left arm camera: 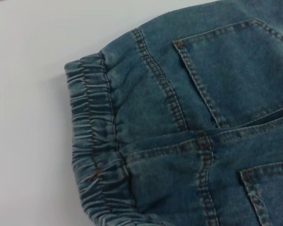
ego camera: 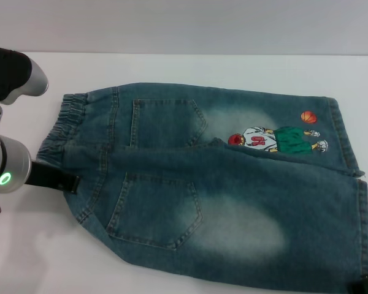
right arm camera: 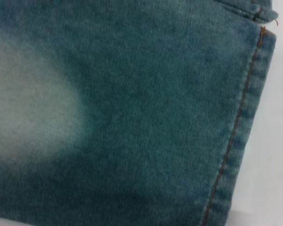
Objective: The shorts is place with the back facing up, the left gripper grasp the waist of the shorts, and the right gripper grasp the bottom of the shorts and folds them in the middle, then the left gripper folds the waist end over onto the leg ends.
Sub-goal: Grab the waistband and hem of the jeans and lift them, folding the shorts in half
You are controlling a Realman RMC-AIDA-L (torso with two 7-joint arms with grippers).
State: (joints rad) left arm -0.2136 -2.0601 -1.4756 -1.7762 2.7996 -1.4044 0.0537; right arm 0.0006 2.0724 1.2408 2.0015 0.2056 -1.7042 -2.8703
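Note:
The blue denim shorts [ego camera: 221, 184] lie flat with the two back pockets up, the near leg overlapping the far one a little. The waist of the shorts [ego camera: 64, 122] is at the left, and its puckered elastic band [left arm camera: 92, 155] shows in the left wrist view. The bottom of the shorts [ego camera: 363, 226] is at the right, with the cartoon print [ego camera: 276, 139] on the far leg. My left gripper [ego camera: 70, 182], on the green-lit arm, sits at the near corner of the waist. Only a black tip of my right gripper [ego camera: 365, 285] shows, at the near hem corner. The stitched hem [right arm camera: 245, 117] lies close under its wrist camera.
The shorts rest on a white table [ego camera: 190, 70] that reaches back to a pale wall. The left arm's grey upper link [ego camera: 15, 73] hangs over the far left of the table. Bare table surface runs along the far side and the near left.

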